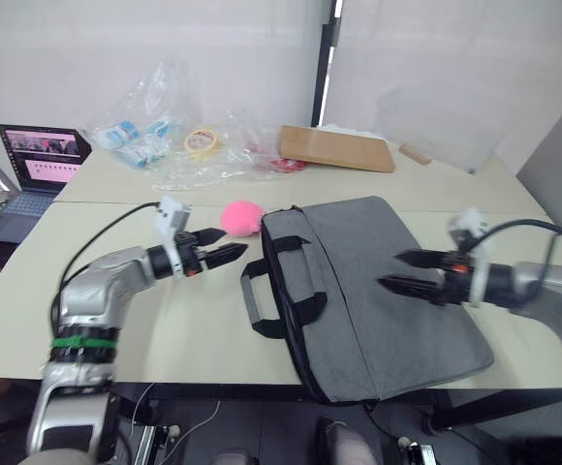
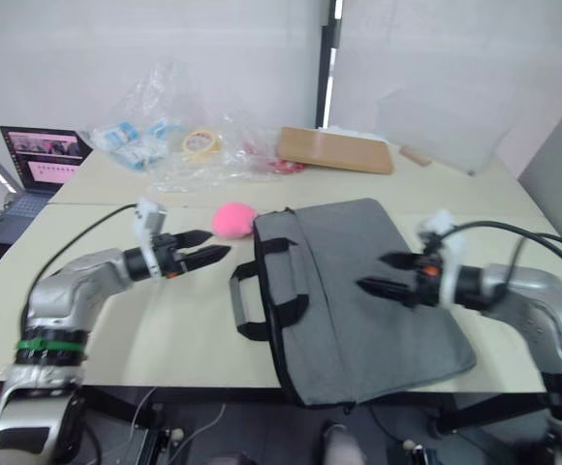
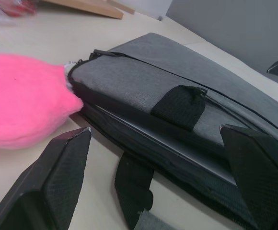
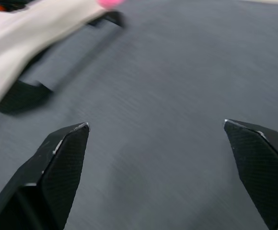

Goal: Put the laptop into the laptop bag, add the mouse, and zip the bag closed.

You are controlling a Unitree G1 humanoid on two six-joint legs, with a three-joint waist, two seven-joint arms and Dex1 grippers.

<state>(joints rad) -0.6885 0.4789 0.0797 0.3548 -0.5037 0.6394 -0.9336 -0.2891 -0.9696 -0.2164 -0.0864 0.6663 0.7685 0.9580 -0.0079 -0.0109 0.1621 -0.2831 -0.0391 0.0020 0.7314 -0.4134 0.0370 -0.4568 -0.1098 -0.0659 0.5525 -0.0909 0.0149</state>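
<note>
Table (image 1: 194, 320): laptop bag (image 1: 378, 291) between both end effectors.

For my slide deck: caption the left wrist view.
Open left pincer faces the grey laptop bag's handle side, a fluffy pink ball touching the bag's corner.

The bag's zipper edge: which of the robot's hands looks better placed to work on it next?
Probably the left hand: it hovers open beside the bag at its handle edge, near the zipper. The right hand hangs open over the bag's flat top.
</note>
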